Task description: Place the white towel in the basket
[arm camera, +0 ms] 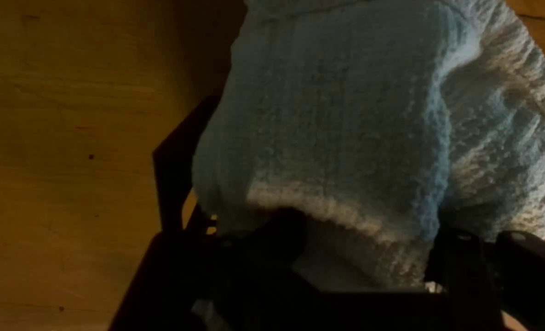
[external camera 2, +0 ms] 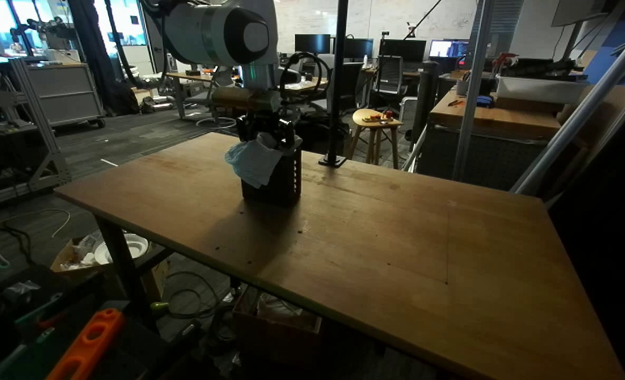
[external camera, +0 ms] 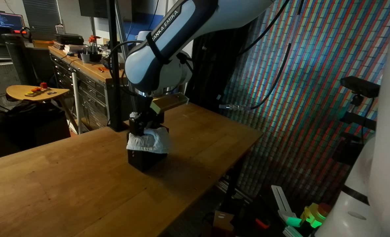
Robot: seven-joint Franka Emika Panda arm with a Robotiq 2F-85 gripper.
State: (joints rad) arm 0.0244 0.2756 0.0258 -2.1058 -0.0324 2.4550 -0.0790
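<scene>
arm (external camera: 178,29): off-white shell, bluish in places; black panels (external camera: 208,11). lettering (external camera: 165,24) "anka emika", pale on black, start hidden at black strap (external camera: 157,49). black cable (external camera: 126,42), curved. joint cap (external camera 2: 233,37): black, grey disc (external camera 2: 256,37). gold-toned block (external camera: 170,102) above black gripper (external camera 2: 266,134).

Arm (external camera: 181,33) slanting down, bent just above wrist (external camera 2: 259,76); wrist near vertical; jaws pointing downward, standing parted.

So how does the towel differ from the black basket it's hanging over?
The towel is pale, while the basket is black. The towel looks soft and creased; the basket looks stiff and boxy. The towel droops over the basket's side, while the basket stands upright on the table. Both are beneath the robot arm.
</scene>
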